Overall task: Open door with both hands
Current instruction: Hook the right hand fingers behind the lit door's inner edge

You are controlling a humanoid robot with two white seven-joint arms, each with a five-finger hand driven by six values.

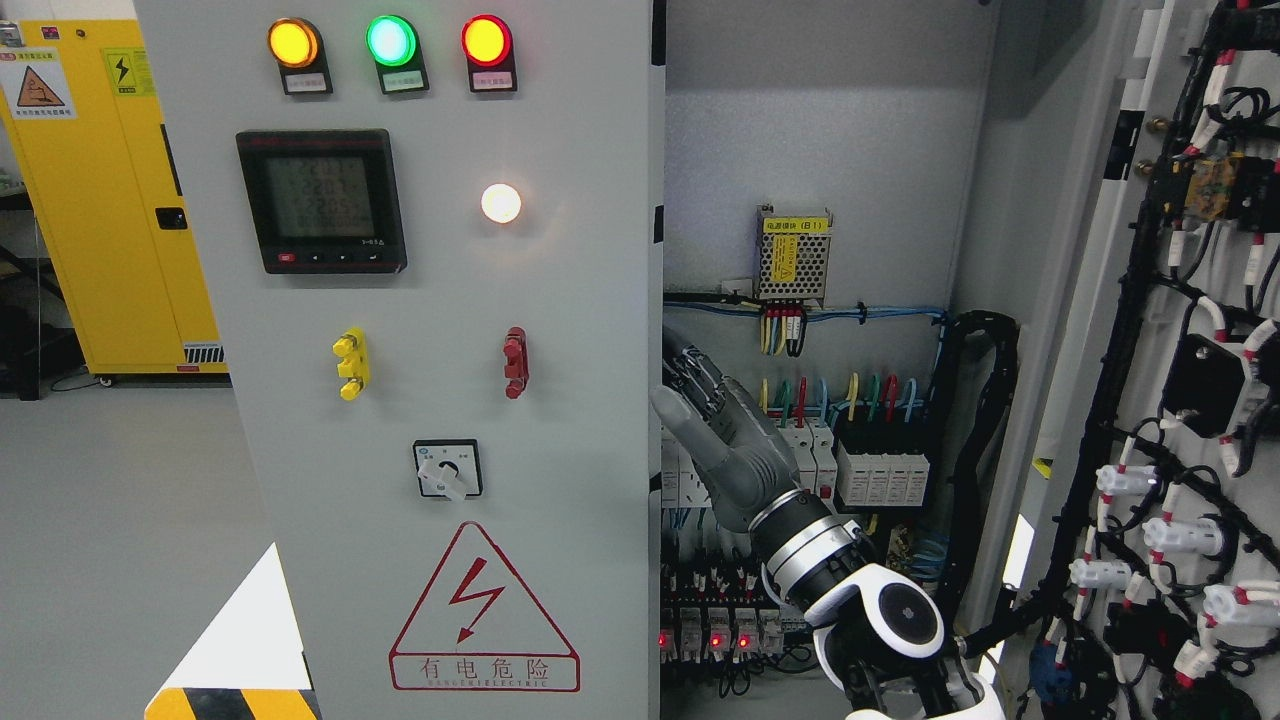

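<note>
1. I see an electrical cabinet with two doors. The left door stands closed or nearly so and fills the middle of the head view; the right door is swung wide open at the picture's right, its inner face carrying wiring and connectors.
2. My right hand comes in from the lower right and reaches into the open cabinet, just at the inner edge of the left door. Its fingers lie extended and close together, pointing up and left; the tips pass behind the door edge, so I cannot tell whether they grip it.
3. My left hand does not show.
4. On the left door face I note three lit indicator lamps (amber, green, red), a digital meter, a white lamp, a yellow terminal, a red terminal, a rotary switch and a red warning triangle.
5. Inside the cabinet I see a power supply module, a row of breakers with coloured wires, and relays with red lights low down.
6. A yellow storage cabinet stands behind at far left.
</note>
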